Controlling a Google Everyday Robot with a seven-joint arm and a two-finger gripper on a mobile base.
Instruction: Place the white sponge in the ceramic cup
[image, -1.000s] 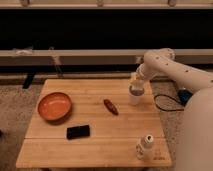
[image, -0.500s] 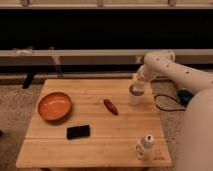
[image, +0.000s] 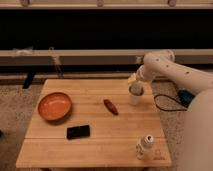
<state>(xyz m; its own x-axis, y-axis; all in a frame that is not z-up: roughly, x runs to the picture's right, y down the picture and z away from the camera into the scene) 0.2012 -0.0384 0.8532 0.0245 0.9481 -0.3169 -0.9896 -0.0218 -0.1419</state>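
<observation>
End effector (image: 135, 88) directly above the cup (image: 135, 96), hiding its rim; finger state cannot be told; sponge not discernible.

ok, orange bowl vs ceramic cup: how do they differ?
The orange bowl is wide, shallow and much bigger; the ceramic cup is small, white and taller for its width. The bowl stands alone at the table's left side; the cup stands at the right rear, with the gripper right at its mouth. Both stand upright on the wooden table.
</observation>
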